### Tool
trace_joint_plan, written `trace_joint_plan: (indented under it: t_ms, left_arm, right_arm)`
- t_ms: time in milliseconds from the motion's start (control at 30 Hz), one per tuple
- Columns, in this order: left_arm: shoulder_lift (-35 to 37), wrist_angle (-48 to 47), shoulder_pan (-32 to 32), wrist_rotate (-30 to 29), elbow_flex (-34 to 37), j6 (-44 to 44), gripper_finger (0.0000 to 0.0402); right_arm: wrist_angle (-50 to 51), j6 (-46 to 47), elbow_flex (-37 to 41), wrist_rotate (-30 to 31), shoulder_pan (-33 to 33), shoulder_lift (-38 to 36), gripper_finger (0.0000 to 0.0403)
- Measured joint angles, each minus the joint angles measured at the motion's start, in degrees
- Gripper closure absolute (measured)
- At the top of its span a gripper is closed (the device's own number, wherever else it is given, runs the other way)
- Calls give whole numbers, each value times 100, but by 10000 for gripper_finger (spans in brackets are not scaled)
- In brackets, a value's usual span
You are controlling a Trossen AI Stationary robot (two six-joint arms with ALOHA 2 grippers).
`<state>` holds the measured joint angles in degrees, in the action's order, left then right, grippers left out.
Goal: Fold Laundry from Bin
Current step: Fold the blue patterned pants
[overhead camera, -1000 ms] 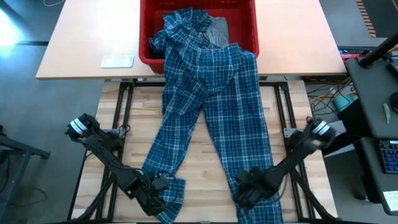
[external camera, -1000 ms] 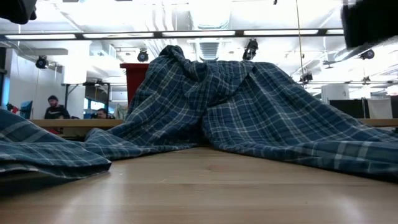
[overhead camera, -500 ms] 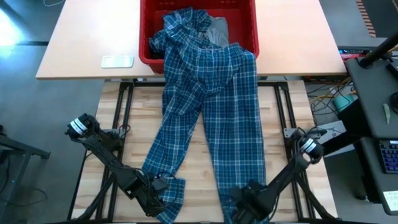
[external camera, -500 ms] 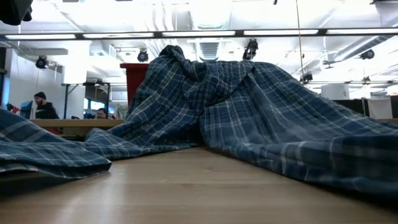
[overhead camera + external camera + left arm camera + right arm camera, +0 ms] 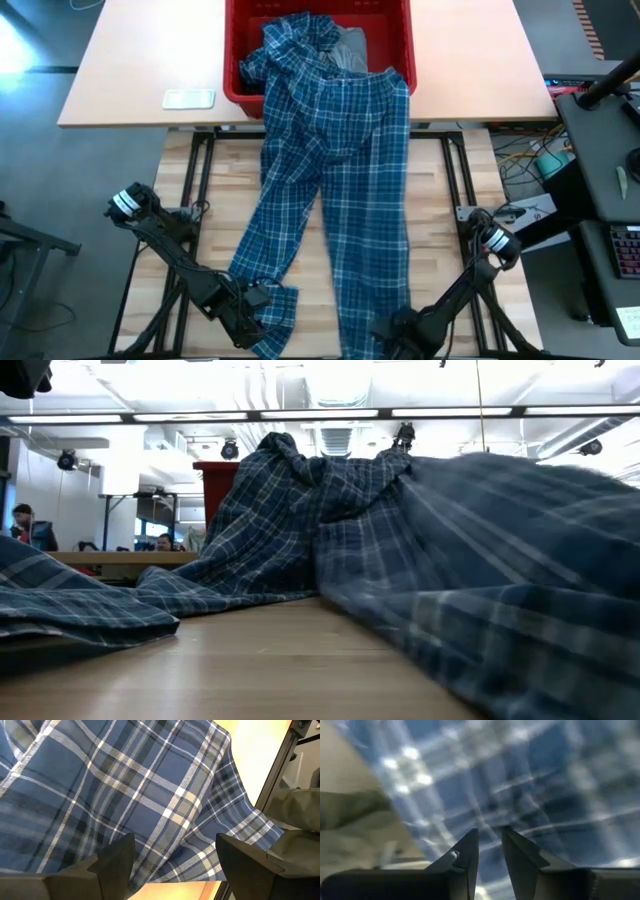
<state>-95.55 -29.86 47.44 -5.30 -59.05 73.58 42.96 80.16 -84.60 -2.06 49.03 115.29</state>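
Note:
The laundry on top is a blue-and-white plaid garment (image 5: 340, 150) (image 5: 290, 510). Its far end is bunched in the red bin (image 5: 240, 90) and it hangs over the bin's near rim. Two long parts run down the wooden table (image 5: 220, 200). A grey garment (image 5: 350, 48) lies in the bin under it. My left gripper (image 5: 255, 310) (image 5: 175, 860) stands open over the near end of the left part. My right gripper (image 5: 395, 330) (image 5: 490, 850) is at the table's near edge, shut on the right part's near end. My left gripper has its fingers (image 5: 117, 862) wide apart over the plaid cloth; whether they touch it I cannot tell. My right gripper holds the near end of the right long part (image 5: 375, 315), coming from above and pointing steeply down. The gripper itself hides the exact place. The cloth near the hold (image 5: 520, 590) is raised off the table.
A tan table (image 5: 120, 60) behind the wooden one carries the bin and a small flat white thing (image 5: 188, 98). A desk with gear (image 5: 610, 150) stands off to the right. In the low view, people (image 5: 25, 525) show far back in the room.
My right gripper has moved toward the table's near edge, dragging the right long part's end with it. That part has swung left, drawn narrower and straighter, and risen off the table near the hold. The bunched end in the bin has stayed.

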Motion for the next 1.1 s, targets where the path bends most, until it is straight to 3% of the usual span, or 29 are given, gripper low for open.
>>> trace_joint_plan:
  t_ms: [133,200,267,400,500,567,633,733,833,900,1100]
  left_arm:
    - [0,-18,0,2,0,-83,141]
    - [0,-15,0,8,0,-88,141]
    - [0,-19,0,11,0,-88,141]
    - [0,-18,0,29,2,-88,141]
    - [0,-19,0,29,2,-88,141]
    - [0,-23,0,32,2,-106,141]
    - [0,-25,0,37,4,-107,141]
    - [0,-27,0,37,2,-109,141]
    - [0,-26,0,38,4,-109,141]
    - [0,-30,0,37,4,-109,141]
    - [0,-29,0,37,4,-112,141]
  right_arm:
    - [2070,782,324,-903,98,-21,327]
    - [2309,950,518,-1249,109,-66,332]
    - [1709,840,551,-1116,105,-238,337]
    - [469,194,558,-248,99,-566,345]
    - [1532,407,676,-212,96,-796,346]
    - [2724,912,863,-650,99,-827,346]
    - [3087,1060,978,-958,100,-949,346]
    - [2396,1299,938,-493,103,-1449,346]
    - [738,1356,957,1123,96,-1770,346]
    - [139,1120,1011,1828,39,-1840,346]
    - [-307,282,1004,1520,-256,-1131,346]
